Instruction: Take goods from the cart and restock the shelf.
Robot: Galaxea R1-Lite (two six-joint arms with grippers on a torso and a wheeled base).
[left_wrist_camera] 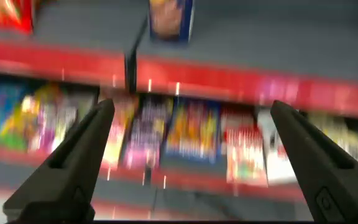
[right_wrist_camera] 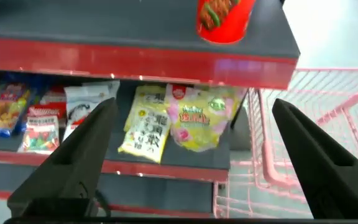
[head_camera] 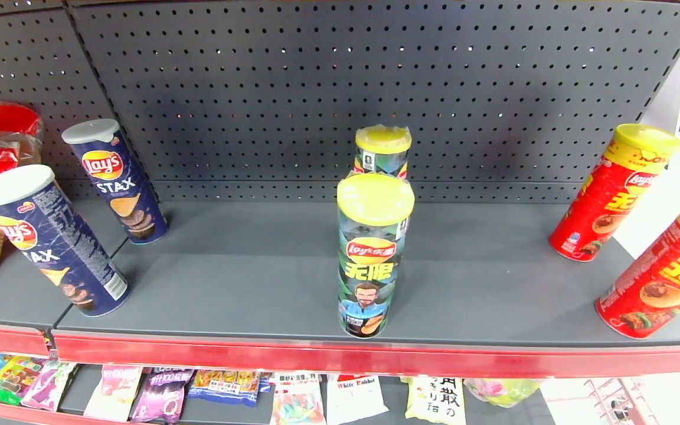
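1. The left tool (left_wrist_camera: 188, 165) is spread wide; nothing is held or touched by it.
2. The right tool (right_wrist_camera: 191, 165) is spread wide too, with nothing held.
3. In the head view, a green can (head_camera: 369, 260) is stood at the near edge of the shelf (head_camera: 481, 277), a second green can (head_camera: 382, 152) behind it.
4. Blue cans (head_camera: 51, 242) are stood left, red cans (head_camera: 611, 195) right.
5. In the right wrist view, the pink cart (right_wrist_camera: 316, 87) is seen right of the shelf.

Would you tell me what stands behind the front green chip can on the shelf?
A second green can, only its top part showing; the front can hides its lower body.
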